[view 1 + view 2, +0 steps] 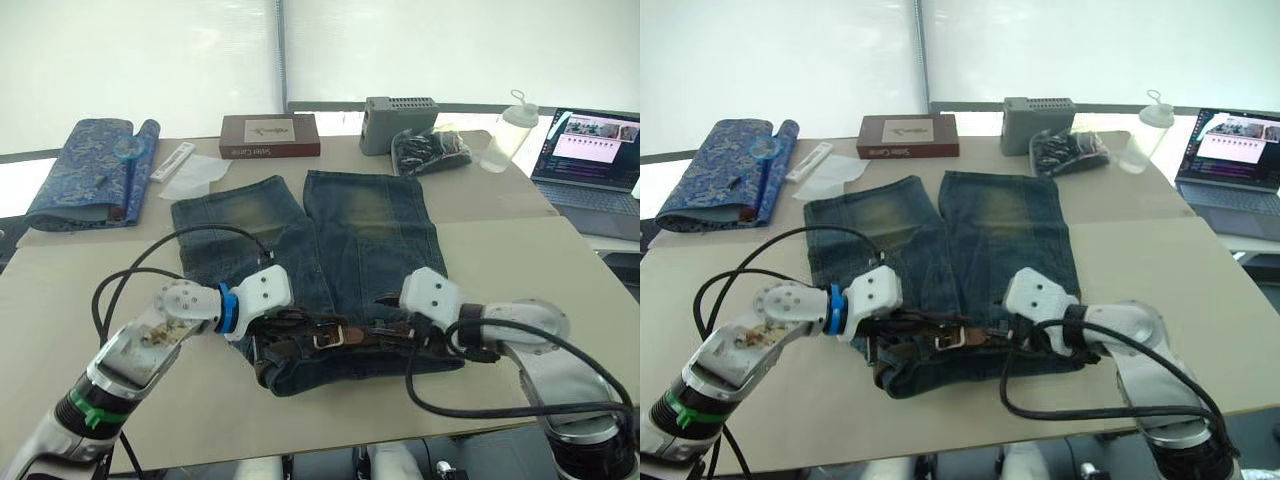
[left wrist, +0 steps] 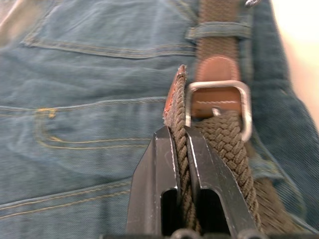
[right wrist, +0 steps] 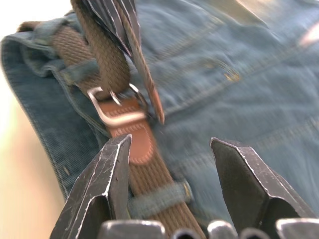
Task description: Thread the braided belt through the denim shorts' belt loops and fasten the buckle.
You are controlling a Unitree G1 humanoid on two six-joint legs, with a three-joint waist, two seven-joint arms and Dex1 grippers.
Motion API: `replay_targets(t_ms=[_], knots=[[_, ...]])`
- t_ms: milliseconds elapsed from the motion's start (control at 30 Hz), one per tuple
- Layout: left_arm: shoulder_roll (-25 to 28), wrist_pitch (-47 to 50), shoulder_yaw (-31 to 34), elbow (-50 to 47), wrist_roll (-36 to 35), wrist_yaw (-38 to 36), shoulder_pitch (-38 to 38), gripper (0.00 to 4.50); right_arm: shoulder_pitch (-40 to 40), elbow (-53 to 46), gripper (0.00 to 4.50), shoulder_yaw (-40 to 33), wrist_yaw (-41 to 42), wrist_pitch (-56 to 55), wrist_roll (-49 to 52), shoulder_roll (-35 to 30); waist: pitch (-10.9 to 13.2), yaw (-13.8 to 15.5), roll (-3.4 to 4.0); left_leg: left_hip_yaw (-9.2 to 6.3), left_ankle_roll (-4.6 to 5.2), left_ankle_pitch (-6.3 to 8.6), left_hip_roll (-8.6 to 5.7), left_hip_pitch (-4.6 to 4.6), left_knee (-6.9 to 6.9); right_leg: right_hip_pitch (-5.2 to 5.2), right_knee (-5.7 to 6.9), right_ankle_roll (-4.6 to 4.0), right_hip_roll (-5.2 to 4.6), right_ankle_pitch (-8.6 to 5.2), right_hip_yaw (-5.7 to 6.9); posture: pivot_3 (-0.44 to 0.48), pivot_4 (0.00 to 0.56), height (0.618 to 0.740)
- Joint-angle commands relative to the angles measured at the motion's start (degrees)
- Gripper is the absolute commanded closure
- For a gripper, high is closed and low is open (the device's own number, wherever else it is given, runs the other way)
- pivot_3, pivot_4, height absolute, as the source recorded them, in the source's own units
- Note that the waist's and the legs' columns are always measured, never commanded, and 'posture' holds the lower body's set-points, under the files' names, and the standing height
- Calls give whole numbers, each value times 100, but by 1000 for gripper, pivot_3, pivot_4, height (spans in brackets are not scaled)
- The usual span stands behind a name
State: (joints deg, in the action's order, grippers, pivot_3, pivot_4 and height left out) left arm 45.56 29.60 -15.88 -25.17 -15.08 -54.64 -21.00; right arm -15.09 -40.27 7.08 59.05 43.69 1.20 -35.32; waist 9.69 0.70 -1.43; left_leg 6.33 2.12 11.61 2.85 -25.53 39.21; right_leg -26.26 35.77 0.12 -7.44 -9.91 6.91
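The denim shorts (image 1: 350,240) lie flat, waistband toward the table's front edge. The braided belt (image 1: 385,337) runs along the waistband under a belt loop (image 2: 218,31), and the silver buckle (image 2: 219,107) lies at its middle. My left gripper (image 2: 180,137) is shut on the belt's free end, just behind the brown leather tip (image 2: 172,97), which stands on edge beside the buckle. On the buckle's other side, my right gripper (image 3: 172,142) is open low over the waistband, one finger above the belt's leather piece (image 3: 137,144) and another belt loop (image 3: 159,196).
A blue patterned cloth (image 1: 95,170) lies at the back left. A brown box (image 1: 270,135), a grey box (image 1: 400,122), a black bag (image 1: 432,150) and a clear bottle (image 1: 508,132) line the back. An open laptop (image 1: 590,155) stands at the right. Black arm cables loop near both wrists.
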Motion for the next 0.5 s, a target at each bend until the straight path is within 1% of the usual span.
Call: replay_targets(t_ms=[33,133,300,500], knots=[[129,-665,217,-241,289,-6,156,4500,-15,93,1689,273,-257,-507,-109,-156,0,20,0,0,0,0,-2,-1,0,0,-2,0,-2,0,-2,0,150,709],[186,-1082,355,-237,443,27,295,4500,3,288,1689,540,-476,-771,-290,-245,0,15,0,1,2,1,-3,-6,0,-1,-9,0,-3,0,-2,0,150,709],[403,-2462,478,-19,1011,-65,383,4500,-50,539,1689,773,-792,-946,-485,-315,0,8,0,3,1,2,0,-5,-1,-4,-7,0,-1,0,2,0,150,709],[512,-4050,583,309,1315,-226,344,4500,-104,639,1689,912,-889,-924,-407,-247,0,5,0,6,1,2,1,-5,-6,-5,-8,0,-1,0,2,0,150,709]])
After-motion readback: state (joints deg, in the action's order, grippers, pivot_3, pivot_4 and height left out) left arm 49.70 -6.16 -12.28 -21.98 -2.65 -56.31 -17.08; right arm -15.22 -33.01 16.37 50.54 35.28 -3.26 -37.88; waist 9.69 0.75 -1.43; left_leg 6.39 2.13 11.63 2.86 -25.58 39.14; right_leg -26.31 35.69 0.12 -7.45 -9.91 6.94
